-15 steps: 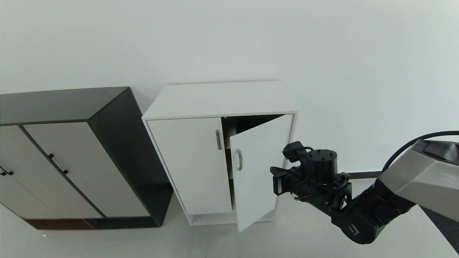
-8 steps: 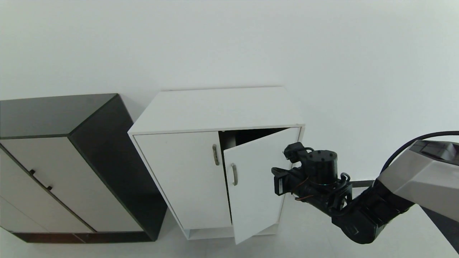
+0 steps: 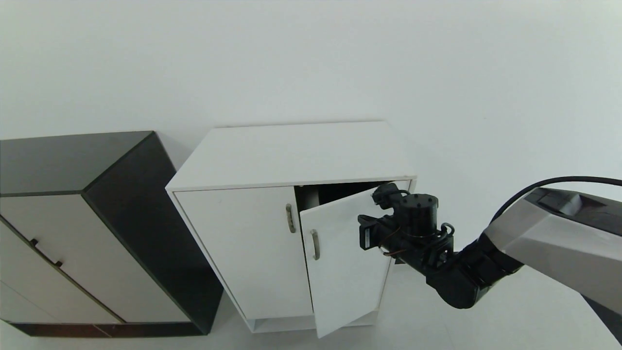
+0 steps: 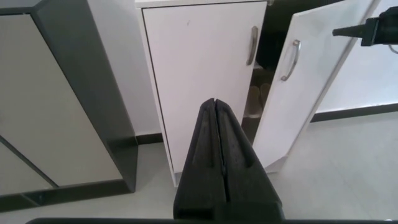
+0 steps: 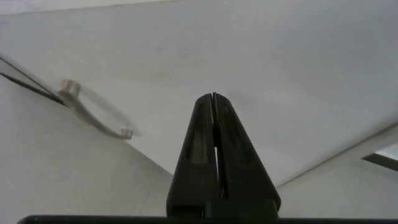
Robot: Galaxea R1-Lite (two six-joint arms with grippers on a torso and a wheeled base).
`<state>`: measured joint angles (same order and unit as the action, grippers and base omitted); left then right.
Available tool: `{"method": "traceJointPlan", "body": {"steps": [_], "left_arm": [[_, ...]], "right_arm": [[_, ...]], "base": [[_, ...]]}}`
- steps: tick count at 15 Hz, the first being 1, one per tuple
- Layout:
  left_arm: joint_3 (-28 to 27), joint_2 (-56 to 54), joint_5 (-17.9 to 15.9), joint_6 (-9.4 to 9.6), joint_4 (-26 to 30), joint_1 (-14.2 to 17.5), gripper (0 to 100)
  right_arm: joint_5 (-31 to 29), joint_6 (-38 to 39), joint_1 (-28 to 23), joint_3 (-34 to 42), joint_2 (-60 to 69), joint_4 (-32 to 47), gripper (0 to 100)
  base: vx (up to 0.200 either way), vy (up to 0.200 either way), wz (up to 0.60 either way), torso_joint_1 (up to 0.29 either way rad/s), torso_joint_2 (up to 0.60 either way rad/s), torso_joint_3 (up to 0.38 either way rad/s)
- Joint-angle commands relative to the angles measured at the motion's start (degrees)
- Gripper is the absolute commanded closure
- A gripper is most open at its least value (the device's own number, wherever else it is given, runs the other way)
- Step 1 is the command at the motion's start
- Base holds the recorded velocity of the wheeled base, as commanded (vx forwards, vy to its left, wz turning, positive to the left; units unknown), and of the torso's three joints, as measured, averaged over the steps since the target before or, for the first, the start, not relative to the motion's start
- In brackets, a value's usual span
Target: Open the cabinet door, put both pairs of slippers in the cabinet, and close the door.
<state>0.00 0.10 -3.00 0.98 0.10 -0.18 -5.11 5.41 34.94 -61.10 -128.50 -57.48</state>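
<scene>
Your right gripper (image 5: pixel 214 99) is closed tight, holding nothing, its tip close against the outer face of the cabinet door (image 3: pixel 342 282) (contact unclear). The door stands ajar, its handle (image 3: pixel 315 244) to the gripper's left.

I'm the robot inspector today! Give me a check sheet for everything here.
Surface: pale floor under the furniture.
Job's things: white cabinet; right door ajar, left door shut; pale shapes inside, maybe slippers.
Clutter: nothing seen.
Grippers: left gripper shut, holding nothing; right gripper shut, near the right door's outer face.
Cables: black cable arches over the right arm.
Surroundings: dark cabinet, white wall.
</scene>
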Motion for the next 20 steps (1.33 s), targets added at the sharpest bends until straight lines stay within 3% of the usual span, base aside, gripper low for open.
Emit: {"method": "traceJointPlan", "body": {"steps": [1, 8, 14, 20], "left_arm": [[0.0, -0.01, 0.01, -0.01, -0.01, 0.01, 100], [0.0, -0.01, 0.01, -0.01, -0.01, 0.01, 100], [0.0, -0.01, 0.01, -0.01, -0.01, 0.01, 100], [0.0, -0.01, -0.08, -0.01, -0.01, 0.01, 100]], "right_arm": [[0.01, -0.05, -0.84, -4.73, -4.04, 0.7, 100], [-0.78, -0.23, -2.77, -13.61, -8.08, 4.22, 100], [-0.78, -0.23, -3.12, -13.96, -8.61, 4.22, 100], [-3.59, -0.14, -2.51, 3.36, 7.12, 3.87, 100]], "base": [[0.0, 0.0, 0.0, 0.0, 0.0, 0.0], [0.0, 0.0, 0.0, 0.0, 0.0, 0.0], [0.0, 0.0, 0.0, 0.0, 0.0, 0.0], [0.0, 0.0, 0.0, 0.0, 0.0, 0.0]]}}
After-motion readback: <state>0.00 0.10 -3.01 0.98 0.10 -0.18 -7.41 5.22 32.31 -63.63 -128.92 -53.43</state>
